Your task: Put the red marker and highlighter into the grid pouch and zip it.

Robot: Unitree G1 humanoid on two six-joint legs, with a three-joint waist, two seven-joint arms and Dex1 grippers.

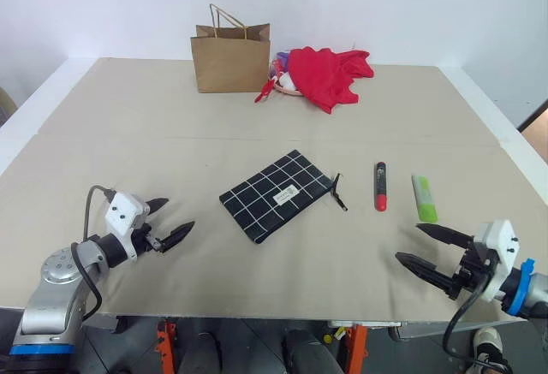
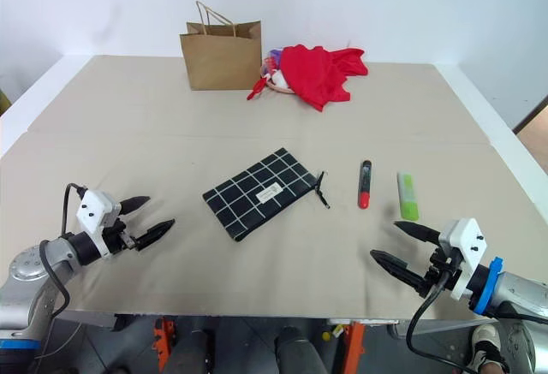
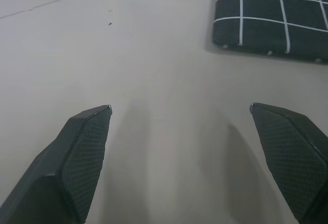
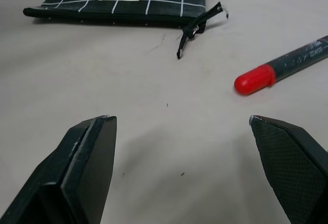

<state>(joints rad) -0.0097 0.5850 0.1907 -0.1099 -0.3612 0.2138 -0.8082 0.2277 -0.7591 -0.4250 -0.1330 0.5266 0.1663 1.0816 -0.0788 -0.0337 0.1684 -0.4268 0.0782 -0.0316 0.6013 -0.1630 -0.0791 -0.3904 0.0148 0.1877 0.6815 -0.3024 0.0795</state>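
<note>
Here, the left gripper (image 1: 173, 222) at lower left and right gripper (image 1: 420, 246) at lower right hovered spread and empty, with the grid pouch (image 1: 276, 194) lying mid-frame, and the red marker (image 1: 380, 187) and highlighter (image 1: 424, 198) right of it.

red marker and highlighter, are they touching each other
Apart. The left eye view shows the red marker and the highlighter lying side by side with a clear strip of bare table between them.
</note>
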